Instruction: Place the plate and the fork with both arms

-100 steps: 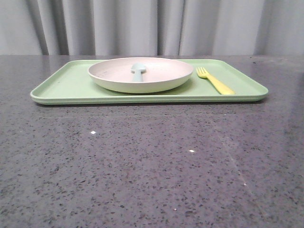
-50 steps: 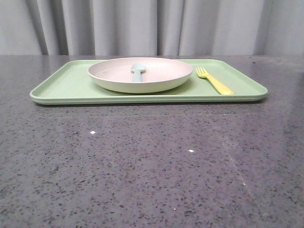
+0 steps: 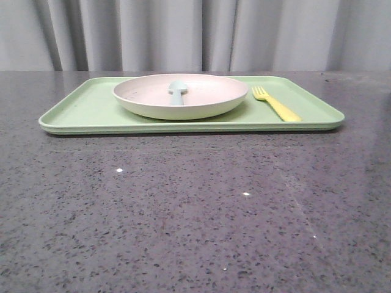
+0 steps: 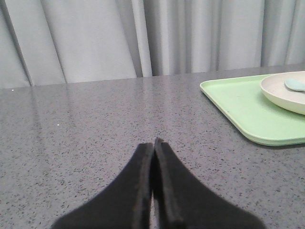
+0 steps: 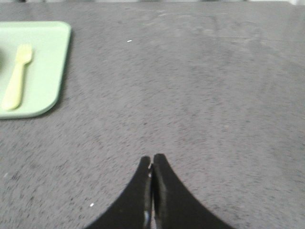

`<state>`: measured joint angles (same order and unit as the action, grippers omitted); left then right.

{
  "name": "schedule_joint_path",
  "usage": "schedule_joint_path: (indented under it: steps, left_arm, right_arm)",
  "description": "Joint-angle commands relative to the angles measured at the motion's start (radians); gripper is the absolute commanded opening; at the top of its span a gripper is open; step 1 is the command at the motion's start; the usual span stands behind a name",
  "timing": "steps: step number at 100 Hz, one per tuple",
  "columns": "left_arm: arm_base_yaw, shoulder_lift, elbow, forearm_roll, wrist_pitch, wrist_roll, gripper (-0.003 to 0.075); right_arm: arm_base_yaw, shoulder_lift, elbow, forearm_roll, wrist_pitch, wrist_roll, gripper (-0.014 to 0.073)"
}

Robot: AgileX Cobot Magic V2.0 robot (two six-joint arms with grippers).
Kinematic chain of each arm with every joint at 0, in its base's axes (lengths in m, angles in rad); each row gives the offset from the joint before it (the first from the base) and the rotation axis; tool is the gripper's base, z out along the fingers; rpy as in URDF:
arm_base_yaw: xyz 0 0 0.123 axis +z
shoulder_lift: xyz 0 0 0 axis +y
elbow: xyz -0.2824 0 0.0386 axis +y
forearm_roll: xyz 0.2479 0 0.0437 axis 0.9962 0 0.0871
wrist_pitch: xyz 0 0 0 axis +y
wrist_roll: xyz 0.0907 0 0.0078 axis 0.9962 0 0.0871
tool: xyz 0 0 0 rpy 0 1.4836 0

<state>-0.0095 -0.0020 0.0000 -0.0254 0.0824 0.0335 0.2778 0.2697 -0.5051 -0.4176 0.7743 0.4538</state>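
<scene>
The cream-pink plate [image 3: 181,96] rests on the light-green tray [image 3: 91,110], with a pale blue spoon-shaped piece [image 3: 177,91] inside it. To its right on the same tray lies the yellow fork [image 3: 276,104]. Neither arm shows in the front view. In the left wrist view my left gripper [image 4: 153,143] is shut and empty over bare table, well apart from the tray [image 4: 238,107] and the plate [image 4: 286,93]. In the right wrist view my right gripper [image 5: 152,158] is also shut and empty, with the fork [image 5: 17,76] far off on the tray's corner [image 5: 45,90].
The dark speckled stone table [image 3: 195,213] stretches in front of the tray. A grey curtain [image 3: 195,33] hangs behind the table's far edge.
</scene>
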Motion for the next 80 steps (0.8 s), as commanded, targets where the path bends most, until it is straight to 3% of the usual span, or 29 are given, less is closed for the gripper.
schedule_joint_path:
  steps: [1, 23, 42, 80]
  left_arm:
    - [-0.007, -0.032, 0.011, -0.002, -0.082, -0.007, -0.0020]
    - [-0.007, -0.032, 0.011, -0.002, -0.082, -0.007, -0.0020]
    - [-0.007, -0.032, 0.011, -0.002, -0.082, -0.007, -0.0020]
    - [-0.007, -0.032, 0.011, -0.002, -0.082, -0.007, -0.0020]
  right_arm:
    - [-0.027, -0.039, 0.033, 0.068, -0.149, -0.148, -0.0119]
    - [-0.114, -0.130, 0.200, 0.325, -0.457, -0.464, -0.0119]
    - [-0.151, -0.221, 0.328, 0.351, -0.650, -0.467, -0.0119]
    - [-0.182, -0.304, 0.461, 0.381, -0.682, -0.467, -0.0119]
